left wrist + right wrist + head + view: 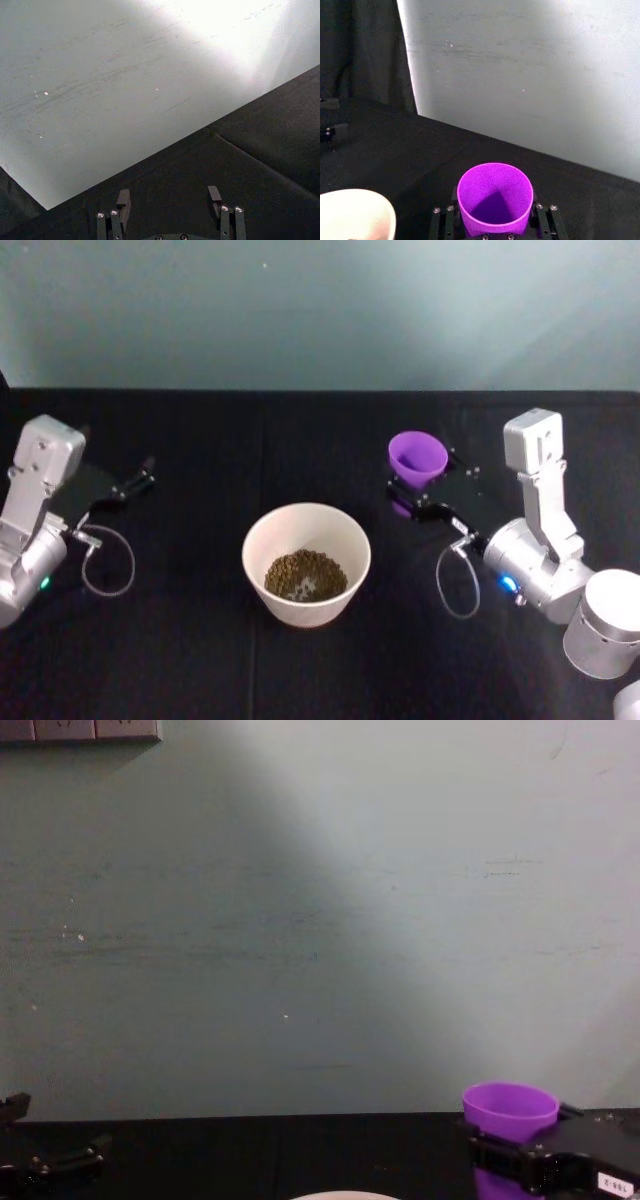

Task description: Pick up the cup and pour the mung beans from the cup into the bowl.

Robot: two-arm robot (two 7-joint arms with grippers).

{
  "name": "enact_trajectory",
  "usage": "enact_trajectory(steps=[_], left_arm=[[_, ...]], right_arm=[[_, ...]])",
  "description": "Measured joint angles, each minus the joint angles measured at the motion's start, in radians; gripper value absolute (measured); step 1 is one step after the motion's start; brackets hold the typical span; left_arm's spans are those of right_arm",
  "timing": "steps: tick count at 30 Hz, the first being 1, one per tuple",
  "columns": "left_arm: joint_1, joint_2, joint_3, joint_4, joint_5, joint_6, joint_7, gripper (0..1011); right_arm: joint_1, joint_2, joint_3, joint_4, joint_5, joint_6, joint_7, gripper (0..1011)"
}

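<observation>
A black cloth (200,660) is covering the table, and a pale grey-green wall (320,310) is filling the upper part of the head view. Just below the centre of that frame the whitish bowl (306,562) is standing upright, with a mound of mung beans (305,576) lying in its bottom. Right of centre, the right gripper (425,490) is clamping the purple cup (417,458) between its fingers; the cup is standing upright, mouth up, up and to the right of the bowl and apart from it. In the right wrist view the cup's (494,199) inside is showing only purple wall and shadow, with the bowl's rim (355,212) curving in at the lower left corner. In the chest view the cup (509,1111) is sitting at the lower right, gripped at its lower part. At the left edge of the head view the left gripper (135,483) is resting over the cloth; its fingers (123,201) are spread apart, holding nothing.
</observation>
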Motion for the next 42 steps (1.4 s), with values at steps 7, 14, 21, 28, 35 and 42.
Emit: enact_trajectory(steps=[7, 14, 21, 28, 35, 42], left_arm=[[0.000, 0.000, 0.000, 0.000, 0.000, 0.000, 0.000, 1000], [0.000, 0.000, 0.000, 0.000, 0.000, 0.000, 0.000, 1000], [0.000, 0.000, 0.000, 0.000, 0.000, 0.000, 0.000, 1000], [0.000, 0.000, 0.000, 0.000, 0.000, 0.000, 0.000, 1000], [0.000, 0.000, 0.000, 0.000, 0.000, 0.000, 0.000, 1000], [0.000, 0.000, 0.000, 0.000, 0.000, 0.000, 0.000, 1000]], right_arm=[[0.026, -0.008, -0.007, 0.062, 0.043, -0.005, 0.004, 734], [0.034, 0.002, -0.025, 0.079, 0.053, 0.010, -0.007, 735], [0.040, 0.012, -0.038, 0.097, 0.073, 0.013, -0.009, 734], [0.042, 0.021, -0.051, 0.109, 0.091, 0.010, -0.011, 735], [0.048, 0.030, -0.065, 0.124, 0.105, 0.002, -0.016, 734], [0.057, 0.041, -0.080, 0.137, 0.116, -0.004, -0.020, 735]])
